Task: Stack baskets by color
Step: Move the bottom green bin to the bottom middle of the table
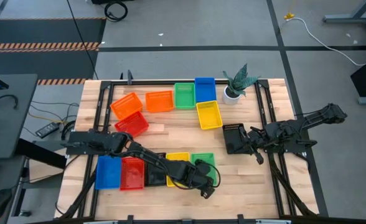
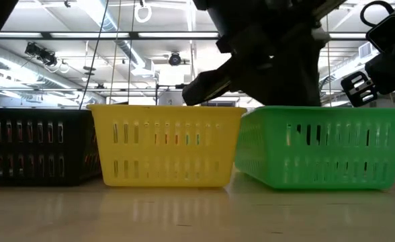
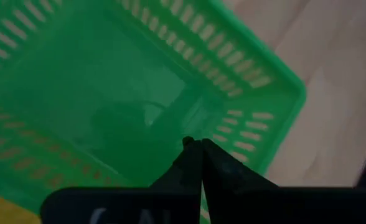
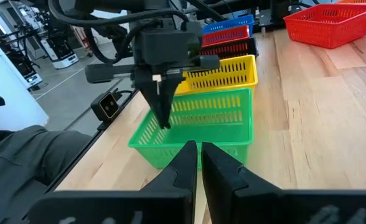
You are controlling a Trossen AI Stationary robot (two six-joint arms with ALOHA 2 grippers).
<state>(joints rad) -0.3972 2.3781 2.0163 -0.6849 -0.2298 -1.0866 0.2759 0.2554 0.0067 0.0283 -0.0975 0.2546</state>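
Nearest the front edge of the table there's a row of five baskets side by side: the front blue basket, then the front red basket, the front black basket, the front yellow basket and the front green basket at the end. My left gripper hangs right over that green one, pointing down into it. The fingers are pressed tight together with nothing between them, and I can't tell if the tips touch the basket floor.

A bit further in and off to the other side, my right gripper is held up in the air, just beside a second black basket. Its fingers are nearly together, only a thin slit left, and they're not grasping anything I can see. That wrist camera looks straight back at my left arm over the green basket.

Mid-table there's another red basket and a tilted yellow basket.

Along the far edge sit two orange ones, the angled orange basket and the straight orange basket. Next come the far green basket and the far blue basket, and then a plant in a white pot.
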